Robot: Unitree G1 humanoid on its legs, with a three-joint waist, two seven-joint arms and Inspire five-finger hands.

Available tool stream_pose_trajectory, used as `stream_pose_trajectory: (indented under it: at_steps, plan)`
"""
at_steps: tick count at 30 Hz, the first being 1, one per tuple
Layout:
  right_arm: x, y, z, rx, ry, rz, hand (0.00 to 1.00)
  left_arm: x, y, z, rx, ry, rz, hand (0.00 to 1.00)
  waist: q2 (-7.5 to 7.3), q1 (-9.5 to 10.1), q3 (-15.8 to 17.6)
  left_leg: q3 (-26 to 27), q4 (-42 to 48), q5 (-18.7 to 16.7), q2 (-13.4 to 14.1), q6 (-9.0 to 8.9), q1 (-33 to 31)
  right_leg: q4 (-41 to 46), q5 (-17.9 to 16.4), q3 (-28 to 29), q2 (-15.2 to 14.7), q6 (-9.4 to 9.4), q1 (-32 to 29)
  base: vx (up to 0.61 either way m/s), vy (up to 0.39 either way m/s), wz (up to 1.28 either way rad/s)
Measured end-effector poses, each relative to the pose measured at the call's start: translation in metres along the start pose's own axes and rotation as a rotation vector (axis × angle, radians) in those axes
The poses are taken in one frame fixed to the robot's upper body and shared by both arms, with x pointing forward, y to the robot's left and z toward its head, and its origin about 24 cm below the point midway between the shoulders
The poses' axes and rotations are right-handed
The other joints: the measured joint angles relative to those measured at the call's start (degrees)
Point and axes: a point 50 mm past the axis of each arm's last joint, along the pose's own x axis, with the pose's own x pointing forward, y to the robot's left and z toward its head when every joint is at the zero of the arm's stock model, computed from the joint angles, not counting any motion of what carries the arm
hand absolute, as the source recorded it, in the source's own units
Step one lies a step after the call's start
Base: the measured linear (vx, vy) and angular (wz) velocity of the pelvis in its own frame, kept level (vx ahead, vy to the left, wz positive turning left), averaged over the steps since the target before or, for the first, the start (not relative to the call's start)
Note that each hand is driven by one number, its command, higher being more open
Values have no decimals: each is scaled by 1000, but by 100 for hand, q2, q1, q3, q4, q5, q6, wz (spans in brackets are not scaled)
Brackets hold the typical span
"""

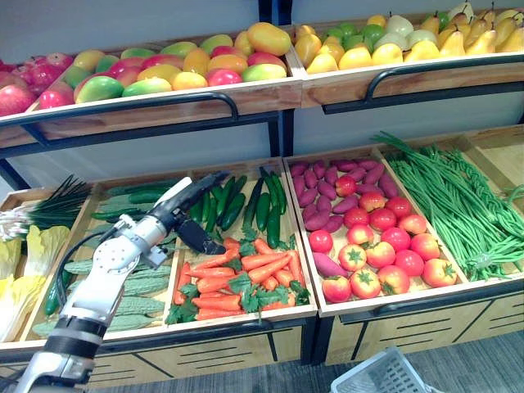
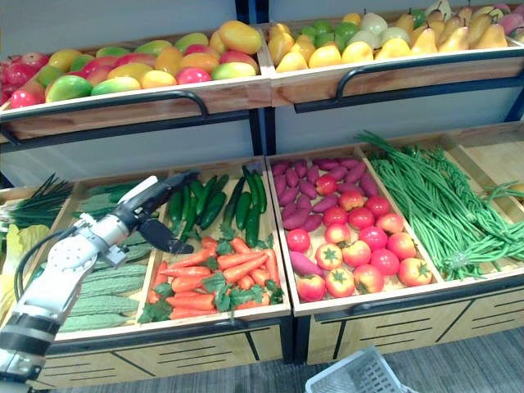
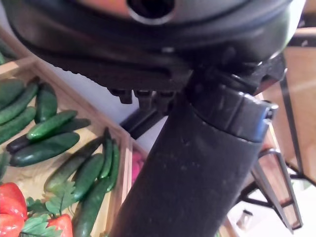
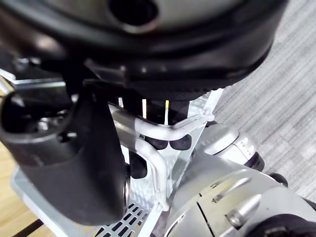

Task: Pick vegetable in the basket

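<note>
Dark green cucumbers (image 1: 233,205) lie at the back of a wooden crate (image 1: 307,270), with leafy orange carrots (image 1: 246,270) in front of them. My left hand (image 1: 190,205) hovers over the crate's left side, fingers straight towards the cucumbers and thumb (image 3: 197,163) hanging down, holding nothing. The left wrist view looks past the thumb at the cucumbers (image 3: 49,126). A light grey plastic basket (image 1: 385,375) hangs low in front of the stand at the lower right. In the right wrist view my right hand (image 4: 94,163) has its fingers curled round the basket's white handle (image 4: 157,168).
Beside the carrots, a crate holds red tomatoes (image 1: 385,246) and purple sweet potatoes (image 1: 327,196). Long green beans (image 1: 458,205) lie farther right. Ridged green gourds (image 1: 139,286), scallions (image 1: 41,209) and cabbage (image 1: 16,278) are on the left. A fruit shelf with a black rail (image 1: 131,106) overhangs.
</note>
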Motion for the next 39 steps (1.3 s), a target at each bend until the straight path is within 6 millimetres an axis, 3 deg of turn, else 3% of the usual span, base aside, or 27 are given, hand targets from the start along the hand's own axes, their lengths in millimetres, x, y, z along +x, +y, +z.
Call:
stream_pose_trajectory:
  at_steps: [3, 8, 12, 19, 27, 30, 34, 39]
  plan:
    - [0, 2, -2, 26, 1, 14, 0, 10, -14, -5, 157, 139, -184, 100, -103, -34, 38, 103, 32, -1, -5, 1, -52, 80, -1, 43, -8, -2, -117, -68, 7, -5]
    - [0, 3, -3, 27, 4, 19, 0, 10, -18, -15, 226, 217, -229, 100, -157, -42, 74, 100, 67, -17, -3, 21, -66, 111, -9, 38, -17, -9, -127, -63, -8, 1]
    - [0, 3, -3, 22, 6, 21, 0, 8, -20, -32, 356, 376, -323, 100, -168, -110, 65, 102, 48, -17, -30, 21, -55, 156, -8, 5, -47, -9, -136, -79, 0, 3]
    - [0, 4, -3, 5, 13, 30, 0, -1, -29, -60, 387, 540, -362, 100, -238, -156, 33, 115, -127, -17, -60, 20, -102, 174, 43, -19, -44, 23, -288, -72, 8, 2]
    - [2, 15, 7, -64, -17, 79, 0, -16, -72, -109, 342, 697, -243, 100, -387, -236, 152, 301, -137, -21, -145, 14, -375, 58, 295, 147, -74, 102, -604, -64, 9, -9]
    - [3, 28, 18, -134, -45, 124, 0, -10, -66, -113, 354, 668, -36, 100, -480, -255, 330, 462, -100, -21, -134, 13, -503, 66, 411, 305, -61, 98, -817, -85, -5, -26]
    - [3, 39, 30, -207, -99, 159, 0, -6, -66, -115, 362, 655, 83, 100, -499, -279, 538, 632, -14, -22, -105, 11, -714, 65, 530, 482, -72, 111, -1085, -108, -5, -23]
    - [2, 46, 33, -237, -122, 171, 0, 7, -63, -105, 331, 603, 203, 100, -598, -112, 693, 866, 138, -24, -18, 16, -962, 53, 680, 567, -71, 111, -1319, -95, -27, -7]
